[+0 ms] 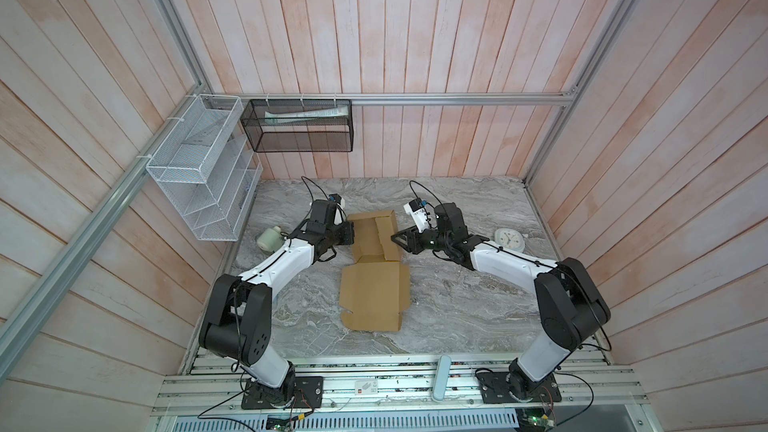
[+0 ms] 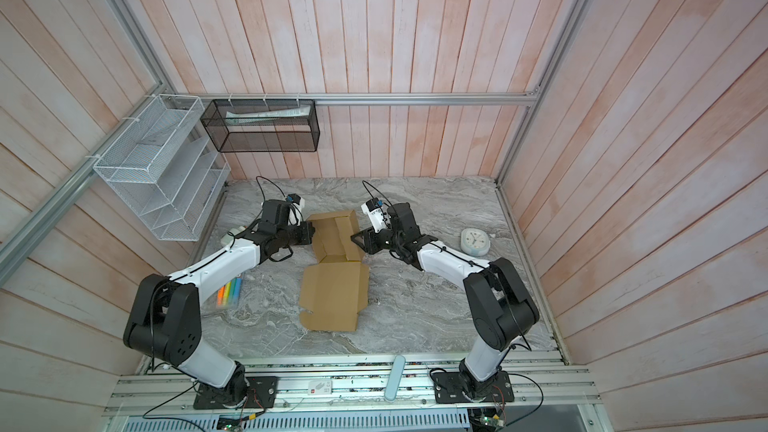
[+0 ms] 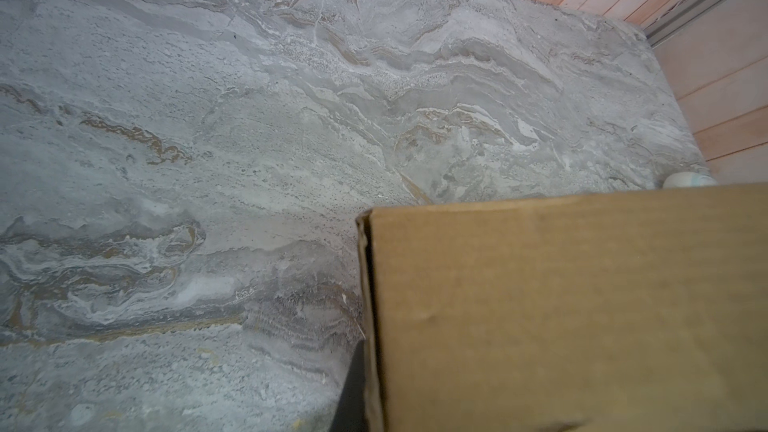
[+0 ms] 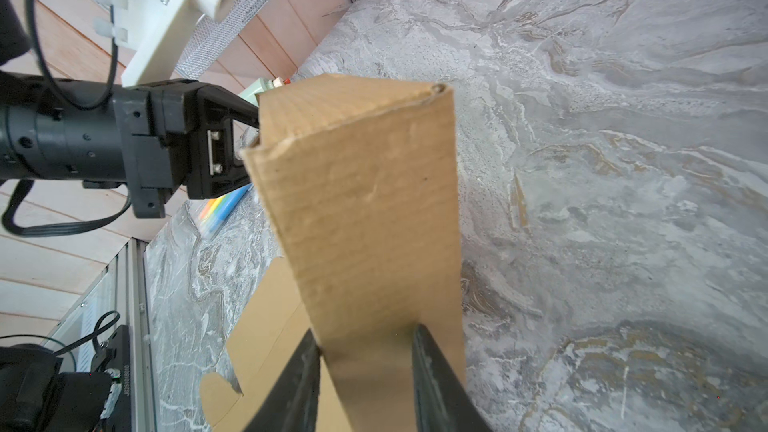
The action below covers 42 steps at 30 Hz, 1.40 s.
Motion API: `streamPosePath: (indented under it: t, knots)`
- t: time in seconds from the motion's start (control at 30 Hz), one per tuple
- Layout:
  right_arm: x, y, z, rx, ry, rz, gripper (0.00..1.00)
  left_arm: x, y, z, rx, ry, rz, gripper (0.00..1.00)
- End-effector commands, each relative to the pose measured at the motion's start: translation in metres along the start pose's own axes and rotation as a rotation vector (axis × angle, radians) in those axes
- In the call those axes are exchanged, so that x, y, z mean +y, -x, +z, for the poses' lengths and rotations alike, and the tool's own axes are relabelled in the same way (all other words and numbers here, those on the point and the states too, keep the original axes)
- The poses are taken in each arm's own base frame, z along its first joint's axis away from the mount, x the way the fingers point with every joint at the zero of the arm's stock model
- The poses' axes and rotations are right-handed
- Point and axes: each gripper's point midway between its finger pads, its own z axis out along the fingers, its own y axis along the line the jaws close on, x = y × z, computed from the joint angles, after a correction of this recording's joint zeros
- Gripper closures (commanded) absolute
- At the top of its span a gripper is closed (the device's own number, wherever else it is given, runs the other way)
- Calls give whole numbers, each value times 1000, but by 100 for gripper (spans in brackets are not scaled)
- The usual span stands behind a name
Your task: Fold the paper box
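One paper box point(image 1: 376, 280), two tools point(image 4: 365, 351)

Both arms reach inward, low; left gripper point(image 1: 348, 233) jaws closed, right gripper point(image 1: 397, 238) jaws part-spread

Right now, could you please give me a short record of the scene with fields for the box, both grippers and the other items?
box: brown corrugated cardboard box, far half raised into walls, near panel flat on grey marble table
left gripper: left gripper shut on the box's left wall
right gripper: right gripper just outside the right wall, jaws part-spread
other items: round white clock, coloured markers
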Motion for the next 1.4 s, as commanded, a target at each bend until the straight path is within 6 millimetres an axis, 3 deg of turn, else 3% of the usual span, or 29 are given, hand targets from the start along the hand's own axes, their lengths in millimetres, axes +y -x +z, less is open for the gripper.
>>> streamPosePath:
  t: [0.0, 0.47, 1.37]
  knots:
    - [0, 4, 11, 0, -41, 18, 63, -19, 13, 1, -30, -42, -2, 100]
    - [-17, -2, 27, 14, -267, 52, 66, -26, 10, -2, -36, -51, -16, 100]
    - [-67, -17, 32, 82, -654, 107, 71, -25, 15, -7, -73, -40, -20, 100]
